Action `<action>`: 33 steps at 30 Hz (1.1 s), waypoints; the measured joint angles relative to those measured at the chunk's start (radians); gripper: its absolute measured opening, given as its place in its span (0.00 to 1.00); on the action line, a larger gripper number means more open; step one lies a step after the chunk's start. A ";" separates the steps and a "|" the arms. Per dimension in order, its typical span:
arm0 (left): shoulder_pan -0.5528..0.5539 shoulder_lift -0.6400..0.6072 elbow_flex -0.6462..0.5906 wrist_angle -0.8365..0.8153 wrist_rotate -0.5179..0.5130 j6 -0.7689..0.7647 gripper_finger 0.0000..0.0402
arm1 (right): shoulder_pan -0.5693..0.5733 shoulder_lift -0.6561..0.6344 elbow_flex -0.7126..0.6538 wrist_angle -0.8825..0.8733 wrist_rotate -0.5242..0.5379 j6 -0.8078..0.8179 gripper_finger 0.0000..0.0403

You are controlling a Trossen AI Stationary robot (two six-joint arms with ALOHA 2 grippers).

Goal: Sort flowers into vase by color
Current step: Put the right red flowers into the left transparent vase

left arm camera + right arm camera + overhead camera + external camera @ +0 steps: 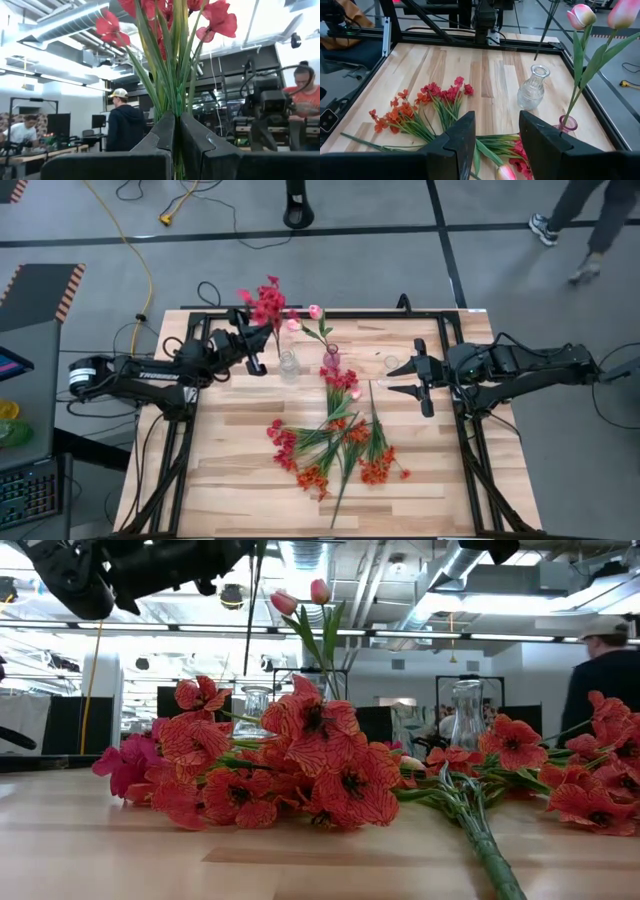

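Note:
My left gripper point(257, 348) is shut on a red flower sprig point(266, 304), lifted above the table's far left part. The sprig's blossoms point(215, 17) stand above the fingers, and its stem point(546, 30) hangs down, ending just over the mouth of a clear glass vase point(532, 90). Next to that vase, a small pink vase point(331, 360) holds two pale pink tulips point(300, 598). My right gripper point(421, 385) is open and hovers at the table's right side, touching nothing. More red and orange sprigs point(335, 442) lie flat in a pile on the table's middle. My left gripper pinches the red sprig's bundle of green stems point(175, 107) between its two fingers, which lie across the stems. The sprig is lifted clear and stands roughly upright, blossoms above the fingers. Its lower stem point(251, 630) hangs free below them.
A second clear vase point(392, 363) stands near the right gripper. The table's black frame point(470, 40) runs along its edges. Bare wood lies at the near edge point(260, 500). People stand in the room behind the table point(605, 660).

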 joint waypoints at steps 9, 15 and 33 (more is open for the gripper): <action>0.010 0.127 0.000 0.168 0.000 -0.006 0.00 | 0.000 0.000 0.000 0.000 0.000 0.000 0.44; 0.025 0.178 0.000 0.167 -0.007 -0.009 0.00 | 0.000 0.000 0.000 -0.001 0.000 0.000 0.44; 0.024 0.216 0.000 0.155 -0.048 0.011 0.04 | 0.000 0.000 0.000 -0.003 0.000 0.000 0.44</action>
